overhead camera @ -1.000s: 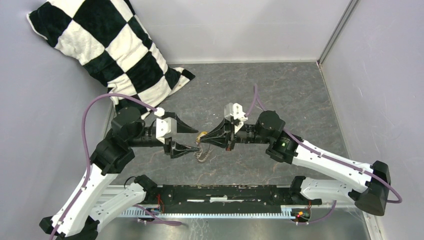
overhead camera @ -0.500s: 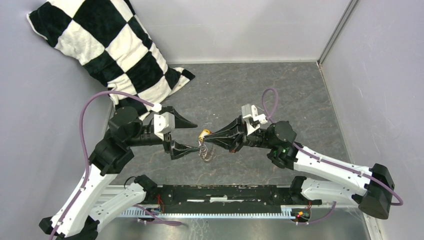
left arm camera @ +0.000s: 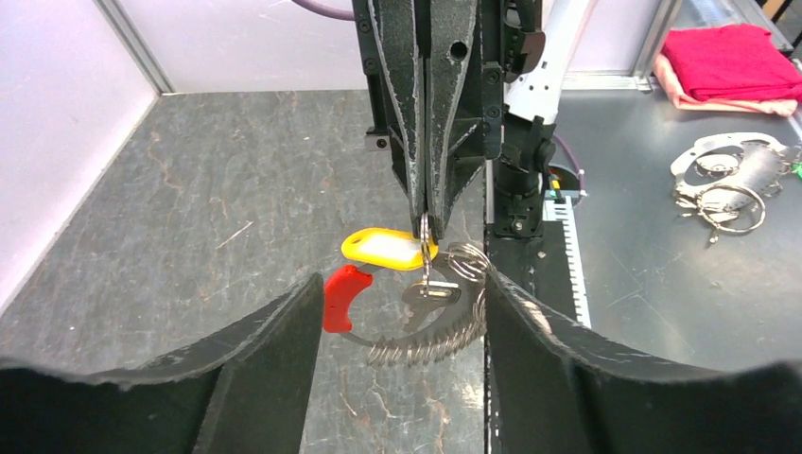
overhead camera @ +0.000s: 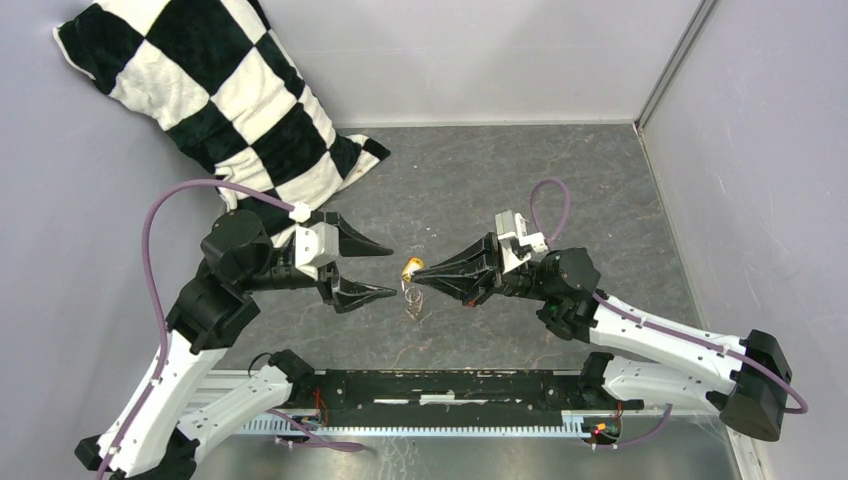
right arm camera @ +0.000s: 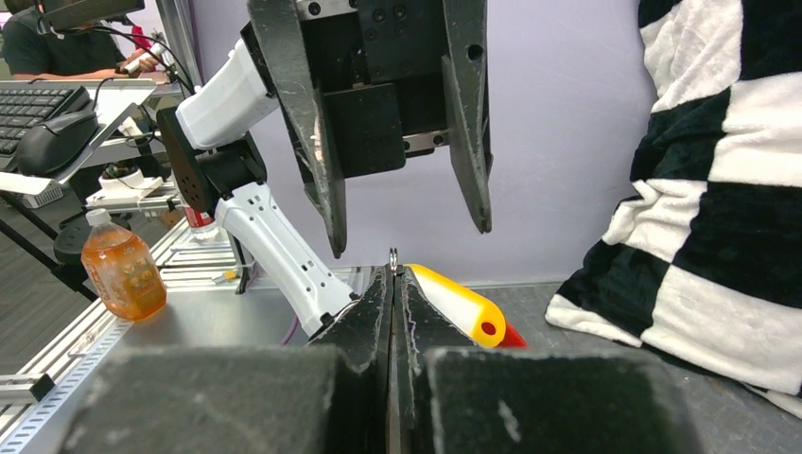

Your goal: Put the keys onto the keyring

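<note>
**Keyring at mid-bench, 2 arms facing**

The right fingers [left arm camera: 416, 142], closed, pinch a thin loop of the silvery keyring [left arm camera: 426, 347]. Its red sleeve [left arm camera: 339, 298] and coiled edge hang below the tips, and the yellow-headed key [left arm camera: 383, 248] sits just beside them. The left fingers [overhead camera: 362, 241] stand open, apart from it.

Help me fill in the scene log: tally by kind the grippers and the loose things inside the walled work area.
Grippers: 2 (left gripper, right gripper)
Keys: 1 (yellow-tagged key)
Keyrings: 1 (keyring with a red sleeve)
Pillows: 1 (checkered pillow)
Total: 5
</note>
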Available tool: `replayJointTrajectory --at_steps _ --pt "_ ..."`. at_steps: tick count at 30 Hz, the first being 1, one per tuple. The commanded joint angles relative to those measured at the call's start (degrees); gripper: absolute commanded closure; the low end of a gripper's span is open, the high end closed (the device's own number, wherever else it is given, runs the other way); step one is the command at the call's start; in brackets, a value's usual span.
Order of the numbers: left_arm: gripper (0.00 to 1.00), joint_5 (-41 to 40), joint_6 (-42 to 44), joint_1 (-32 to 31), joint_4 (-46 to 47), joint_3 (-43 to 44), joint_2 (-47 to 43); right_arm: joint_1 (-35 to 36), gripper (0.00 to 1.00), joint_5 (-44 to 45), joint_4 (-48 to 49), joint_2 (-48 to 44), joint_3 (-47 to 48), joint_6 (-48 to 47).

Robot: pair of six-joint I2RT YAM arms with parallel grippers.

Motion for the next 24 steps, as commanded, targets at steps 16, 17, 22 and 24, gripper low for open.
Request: replayJointTrajectory --at_steps 16,17,22,24 --pt "0.67 5.73 -4.89 -0.12 5.3 -1.45 2.5 0.03 1.0 0.77 7.31 2.9 2.14 1.16" --pt "0.72 5.79 -4.31 -0.11 4.68 -1.53 2.38 -0.04 0.99 0.93 7.44 2.82 2.05 1.17" --pt "0.75 4.63 -2.7 -0.11 2.46 -2.2 1.44 0.0 0.99 1.92 7.53 2.31 1.7 0.97" --pt "0.67 4.34 -2.96 -0.12 2.4 -2.48 1.13 0.0 0.99 1.97 7.58 2.34 1.85 0.84"
